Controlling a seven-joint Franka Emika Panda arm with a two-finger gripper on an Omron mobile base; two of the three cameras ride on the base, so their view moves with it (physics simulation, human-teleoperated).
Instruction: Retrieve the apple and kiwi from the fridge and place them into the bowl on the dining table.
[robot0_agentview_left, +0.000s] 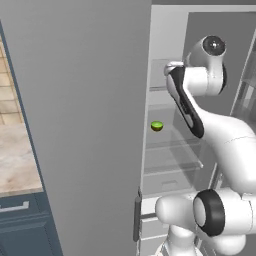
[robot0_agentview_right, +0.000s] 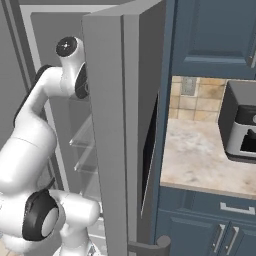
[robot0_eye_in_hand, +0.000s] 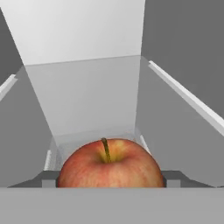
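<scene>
The arm reaches deep into the open fridge (robot0_agentview_left: 170, 45), its wrist bent over toward an upper shelf, and from the camera on the hand the apple (robot0_eye_in_hand: 110, 162) sits right at the bottom of the picture, stem up, with the two dark finger tips of the gripper (robot0_eye_in_hand: 110, 178) showing at either flank of it. That placement makes sense: the hand has to straddle the widest part of a round fruit, so the jaws stand wide and level with its middle. Whether the pads already press on the skin I can't quite tell, since the apple itself hides the contact points; my guess is that they are closed on it or very nearly so. The kiwi (robot0_agentview_left: 157, 126) lies alone on a clear shelf lower down, well apart from the hand, which suggests it is left for a second trip. From the right side, the fridge door (robot0_agentview_right: 117, 125) swings out beside the blue cabinets and blocks part of the shelves from sight. The apple looks firm and smooth, so a grip off its middle could let it roll away.
</scene>
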